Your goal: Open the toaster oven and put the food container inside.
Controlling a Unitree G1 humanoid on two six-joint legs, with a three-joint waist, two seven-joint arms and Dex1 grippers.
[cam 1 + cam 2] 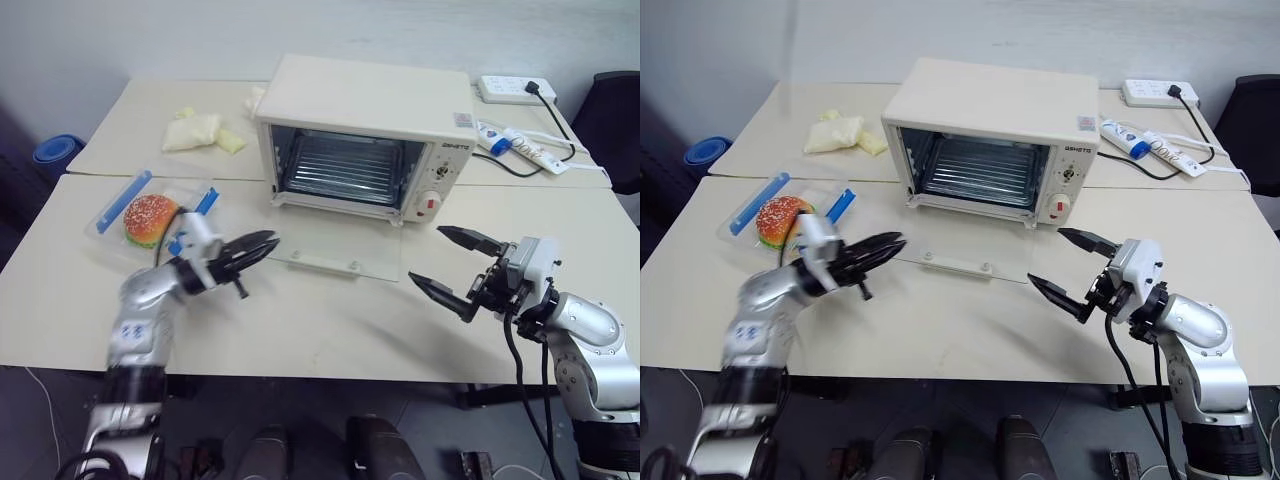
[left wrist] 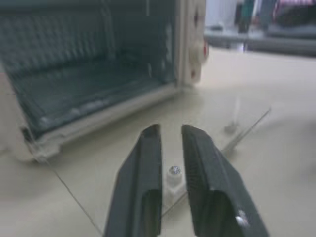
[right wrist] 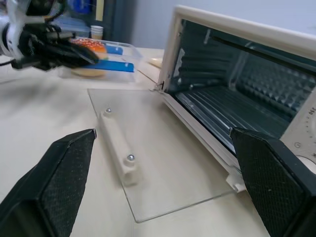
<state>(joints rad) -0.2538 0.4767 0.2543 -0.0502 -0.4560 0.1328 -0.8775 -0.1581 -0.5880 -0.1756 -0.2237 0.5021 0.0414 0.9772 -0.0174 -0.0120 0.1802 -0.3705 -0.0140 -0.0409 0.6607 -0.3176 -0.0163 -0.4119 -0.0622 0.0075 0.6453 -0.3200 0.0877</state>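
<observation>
Cream table, toaster oven door down, food container left

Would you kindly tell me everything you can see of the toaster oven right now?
The toaster oven is a cream-white box at the back of the pale table. Its glass door lies folded down flat on the tabletop, with a pale handle bar fixed by two screws. Inside sits a bare wire rack. The right panel carries knobs and a red button. Neither pincer touches it.

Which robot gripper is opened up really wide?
The right gripper, beside the oven's knobs; its fingers stand far apart. The left gripper's fingers are nearly together.
</observation>
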